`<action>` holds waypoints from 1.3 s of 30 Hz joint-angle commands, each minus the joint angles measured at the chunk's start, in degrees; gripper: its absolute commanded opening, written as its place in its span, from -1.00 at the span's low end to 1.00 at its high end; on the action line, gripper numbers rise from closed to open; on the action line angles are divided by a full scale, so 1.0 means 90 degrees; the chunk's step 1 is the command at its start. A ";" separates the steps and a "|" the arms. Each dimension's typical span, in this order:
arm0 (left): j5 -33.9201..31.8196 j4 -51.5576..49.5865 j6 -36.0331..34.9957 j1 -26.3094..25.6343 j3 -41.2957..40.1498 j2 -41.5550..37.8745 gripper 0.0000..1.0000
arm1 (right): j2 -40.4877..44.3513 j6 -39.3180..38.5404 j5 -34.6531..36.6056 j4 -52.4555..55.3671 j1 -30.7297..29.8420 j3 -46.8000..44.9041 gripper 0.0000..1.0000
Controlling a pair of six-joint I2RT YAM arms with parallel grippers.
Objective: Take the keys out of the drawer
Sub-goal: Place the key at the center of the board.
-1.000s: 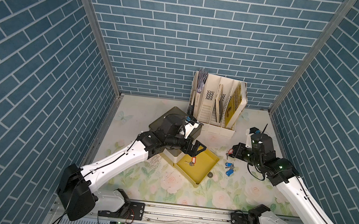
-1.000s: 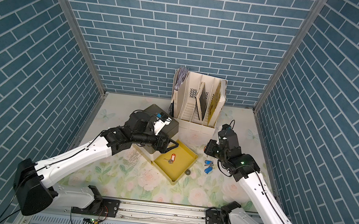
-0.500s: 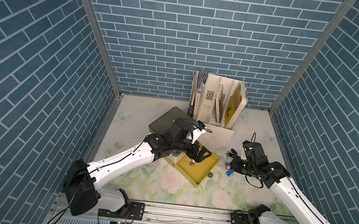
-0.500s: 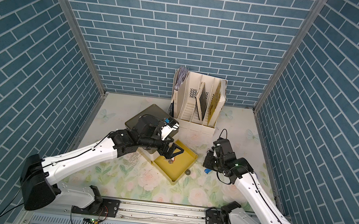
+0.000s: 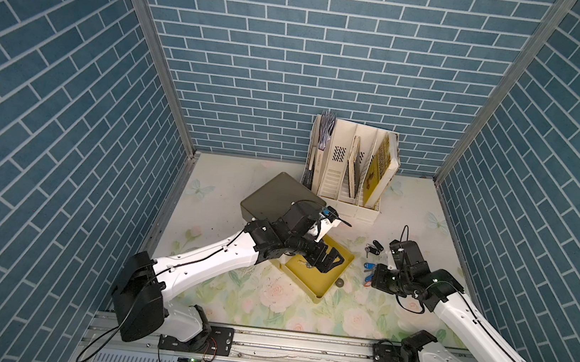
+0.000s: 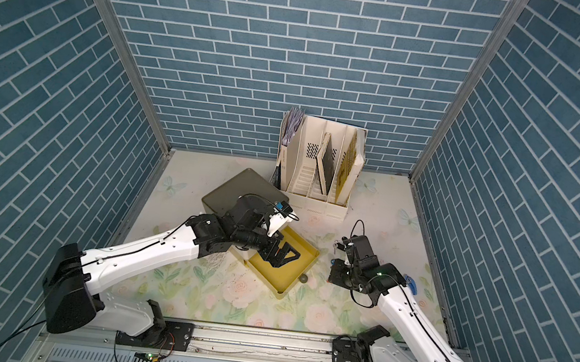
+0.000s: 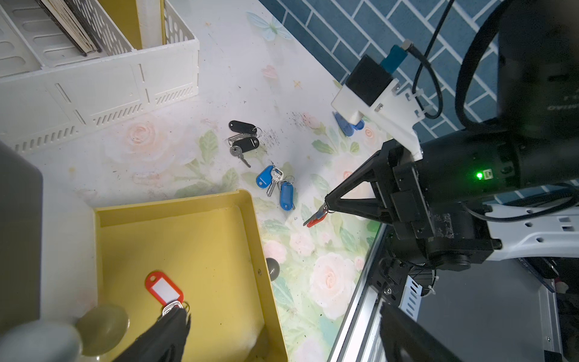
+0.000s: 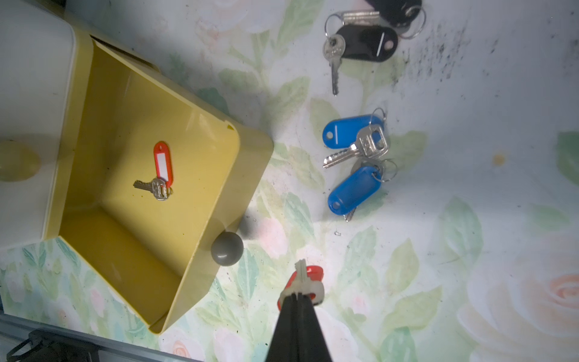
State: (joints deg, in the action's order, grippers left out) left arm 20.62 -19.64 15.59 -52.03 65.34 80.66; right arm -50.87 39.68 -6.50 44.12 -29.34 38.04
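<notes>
L gripper [image 5: 331, 262], jaws apart, hangs over the drawer [image 7: 188, 225], above a red-tag key [image 7: 164, 290]; we centre on its tag & close low. R gripper [image 8: 300, 297] clamps another red tag [image 8: 310, 272] right of drawer

No text can be read. The red plastic key tag [image 8: 163, 161] in the yellow plastic drawer [image 8: 131, 103] has a blank white insert; print on the yellow book cover [image 5: 379, 166], one o'clock from it, is too small.

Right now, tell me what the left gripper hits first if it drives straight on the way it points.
Most likely the red-tagged key in the right gripper: the open left gripper points slantwise to the right, out past the drawer's edge. Depth is unclear.
</notes>
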 commanded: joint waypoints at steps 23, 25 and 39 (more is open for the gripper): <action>-0.0134 -0.0035 -0.0087 -0.0334 0.0018 0.0201 0.99 | 0.0154 0.0515 -0.0143 -0.0983 0.0237 -0.1387 -1.00; -0.0134 -0.0043 -0.0103 -0.0333 0.0016 0.0194 0.99 | 0.0127 0.0494 -0.0147 -0.1041 0.0316 -0.1450 -1.00; -0.0199 -0.0093 -0.0122 -0.0350 0.0033 0.0170 1.00 | -0.0034 0.0303 -0.0147 -0.1181 0.0880 -0.1598 -1.00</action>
State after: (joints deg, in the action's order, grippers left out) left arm 19.29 -19.64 15.55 -54.76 65.32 82.30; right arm -51.33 43.22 -8.58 33.69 -22.35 24.38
